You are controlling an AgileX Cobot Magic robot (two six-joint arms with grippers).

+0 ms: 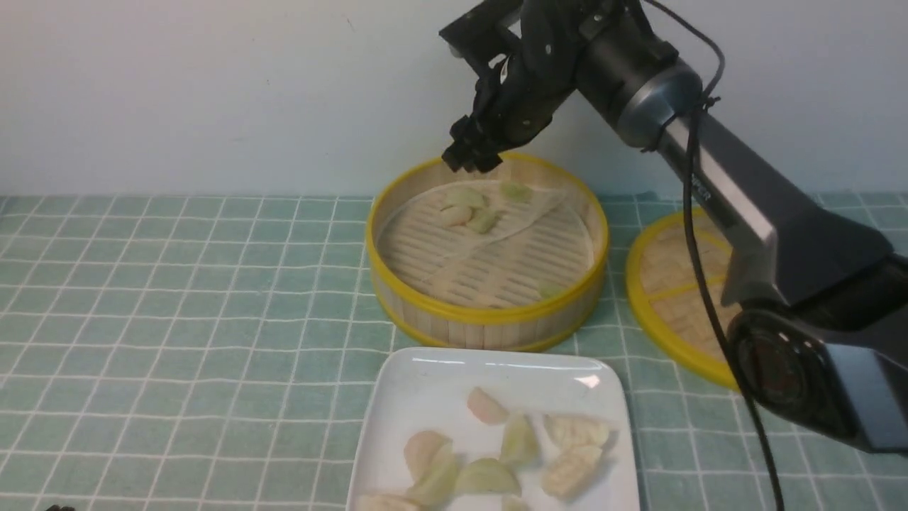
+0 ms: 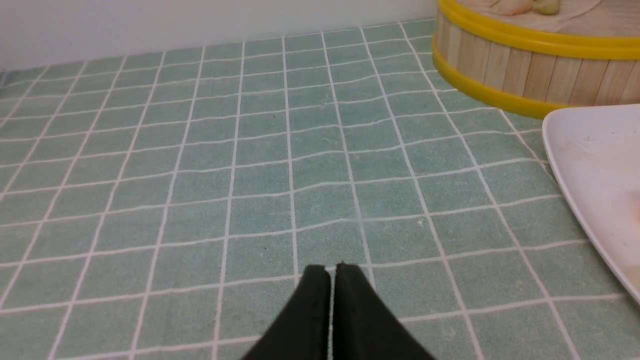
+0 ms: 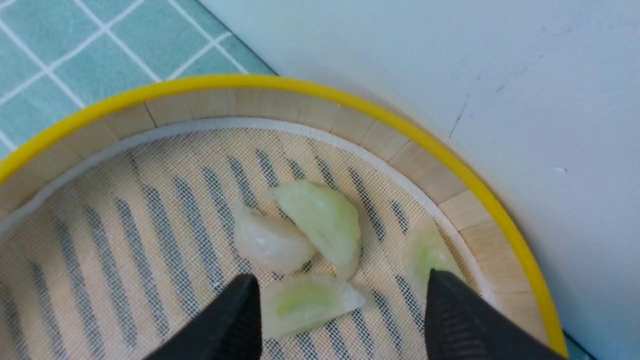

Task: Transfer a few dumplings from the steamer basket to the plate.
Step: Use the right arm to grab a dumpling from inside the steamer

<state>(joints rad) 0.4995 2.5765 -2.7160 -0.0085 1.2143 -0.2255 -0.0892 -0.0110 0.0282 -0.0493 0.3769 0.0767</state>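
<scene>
A flat woven lid (image 1: 674, 284) lies just right of the steamer basket (image 1: 489, 316), by the table's (image 1: 177, 319) far edge. The plate (image 1: 425, 390), at the near edge, carries several dumplings (image 1: 518, 440). The right arm reaches forward, its right tool (image 1: 472, 156) spread wide above more dumplings at the basket's far rim. The left tool (image 2: 330, 272), jaws pressed together, hovers low over the table.

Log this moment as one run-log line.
step: pick from steamer basket | right gripper: fingers open over dumplings in basket | left gripper: shut, over tablecloth | plate: several dumplings on it
</scene>
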